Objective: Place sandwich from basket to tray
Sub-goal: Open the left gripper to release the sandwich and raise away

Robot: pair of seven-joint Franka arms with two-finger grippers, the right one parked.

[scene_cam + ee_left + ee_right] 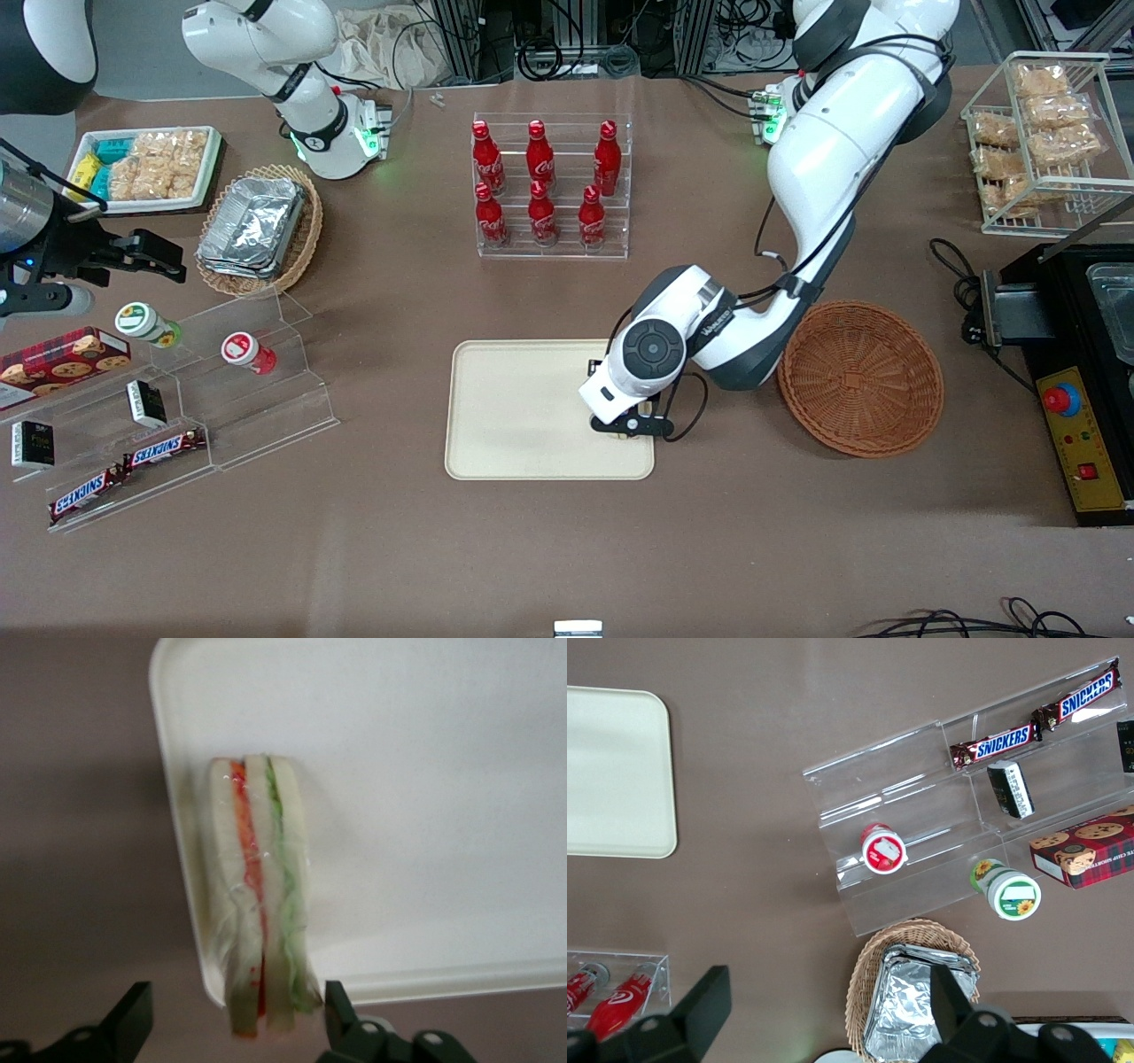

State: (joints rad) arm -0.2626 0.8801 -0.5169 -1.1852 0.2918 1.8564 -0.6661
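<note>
Item: clear-wrapped triangular white-bread sandwich point(263, 904), resting on the flat cream-beige rectangular tray point(514, 416) at its corner nearest the round reddish-brown wicker basket point(861, 377). End effector point(237, 1028): spread, straddling it. Step: release. Next: lift straight clear.

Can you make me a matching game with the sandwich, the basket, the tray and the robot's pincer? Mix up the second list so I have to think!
Things:
1. sandwich
2. basket
3. tray
4. pincer

Clues:
A. brown, woven, with nothing in it
B. open, one finger on each side of the sandwich
C. cream-coloured and flat, beside the basket
D. standing on its edge at the tray's rim

Pairs: 1-D, 2-A, 3-C, 4-B
</note>
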